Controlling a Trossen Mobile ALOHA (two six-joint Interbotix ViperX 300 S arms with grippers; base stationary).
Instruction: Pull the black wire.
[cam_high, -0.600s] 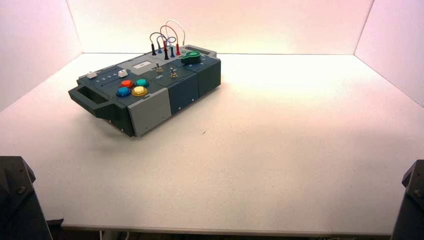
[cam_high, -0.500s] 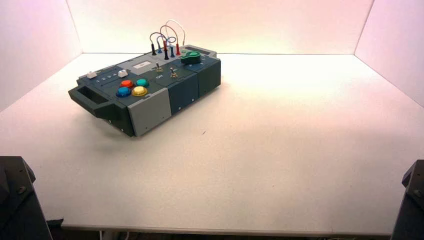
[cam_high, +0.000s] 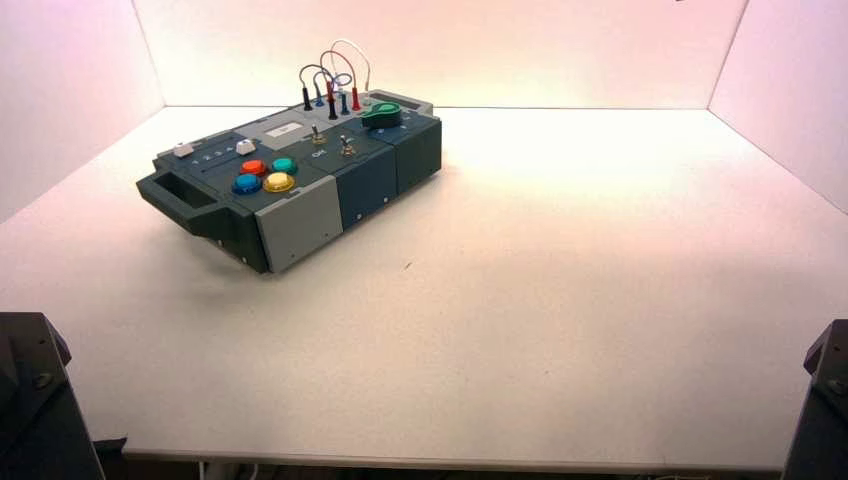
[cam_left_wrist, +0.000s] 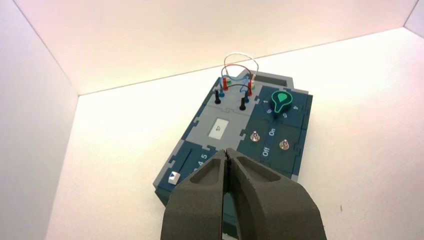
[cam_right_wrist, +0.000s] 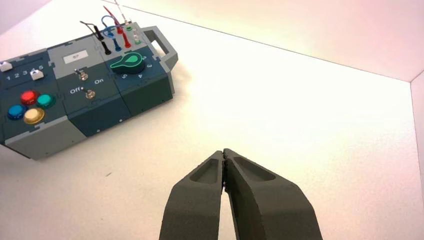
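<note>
- The left pincer (cam_left_wrist: 227, 151) is closed, with its two fingertips together and nothing between them; its arm is at the near left corner of the tabletop (cam_high: 560, 300), well apart from the box.
- The right pincer (cam_right_wrist: 224, 152) is also closed and holds nothing; its arm is at the near right corner, far from the box.
- The box (cam_high: 365, 190) stands on the left part of the tabletop, turned obliquely, with its wire end farther from the robot.
- The black wire (cam_high: 314, 66) makes a small arch above the grey panel at this far end. Its two black plugs (cam_left_wrist: 217, 97) stand upright in the panel, one at each side of it, and neither pincer touches them.
- Beside the black wire there are a blue wire (cam_left_wrist: 227, 76), a red wire (cam_left_wrist: 237, 65) and a white wire (cam_left_wrist: 241, 53), which rises behind.
- The green knob (cam_left_wrist: 281, 101) is near the wires, and two metal toggle switches (cam_left_wrist: 255, 136) stand by the printed words "On" and "Off".
- At the nearer end are two white sliders (cam_right_wrist: 36, 74) and four round buttons (cam_right_wrist: 30, 97): red, green, blue and yellow.
</note>
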